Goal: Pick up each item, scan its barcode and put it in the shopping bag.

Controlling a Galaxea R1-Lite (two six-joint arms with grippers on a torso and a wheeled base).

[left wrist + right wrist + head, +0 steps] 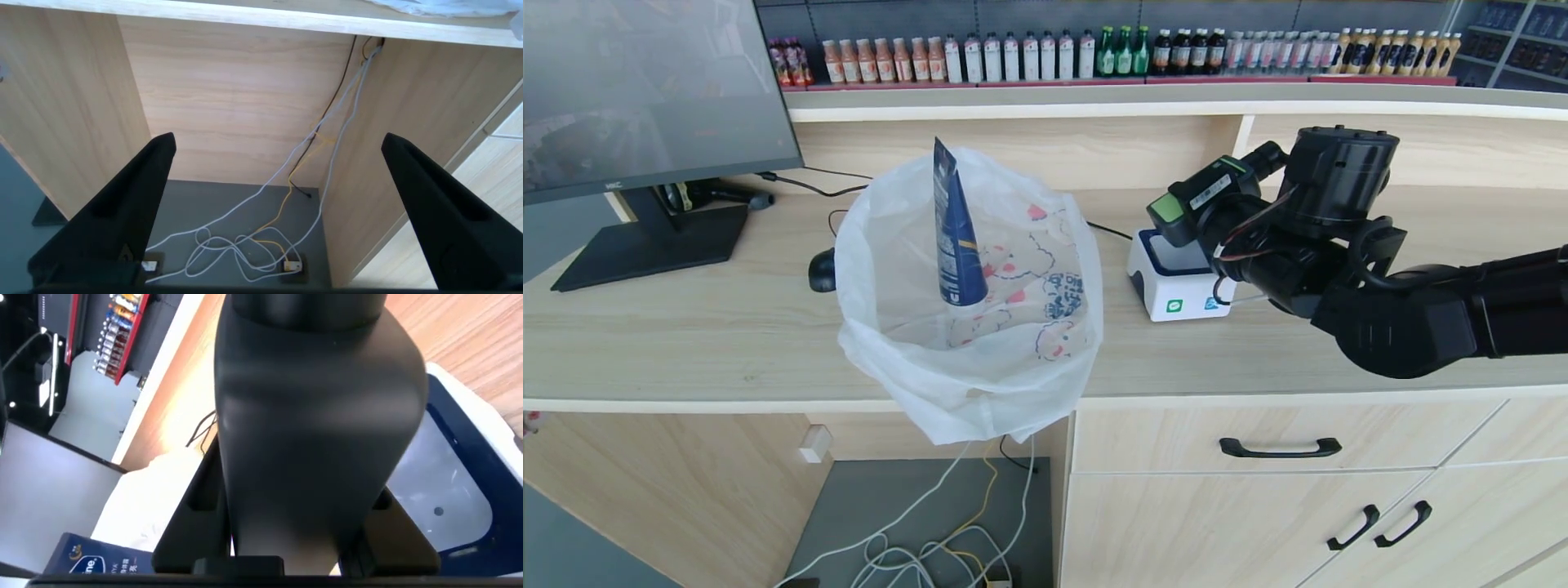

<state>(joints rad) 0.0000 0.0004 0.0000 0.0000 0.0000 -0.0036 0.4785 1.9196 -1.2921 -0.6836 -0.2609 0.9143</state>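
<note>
**Tube in bag; right arm over scanner**

The light wood counter [686, 343] carries a white translucent plastic shopping bag [980, 384] at the middle of its front edge. The bag's mouth is open and its bottom sags over that edge. A dark blue squeeze tube [956, 245] stands inside the bag, cap down and crimped end up, leaning slightly.

A white box-shaped barcode scanner with a blue-framed window [1176, 290] sits just beside the bag, toward the counter's right end. The right gripper [1205, 208] hangs directly over it. In the right wrist view a dark mass lies across the centre, with the scanner window [458, 482] beyond it on one side and the tube [90, 559] on the other. This gripper is partly closed, most likely gripping something.

The left gripper [278, 212] is below the counter's front edge, facing the recess under it. Its fingers [122, 212] are spread wide with nothing between them. White and yellow cables [245, 245] lie on the floor there.

A black monitor [645, 82] stands at the counter's back left corner, and a black mouse [822, 269] lies just beside the bag. Rows of bottles [1094, 53] fill the shelf behind.
</note>
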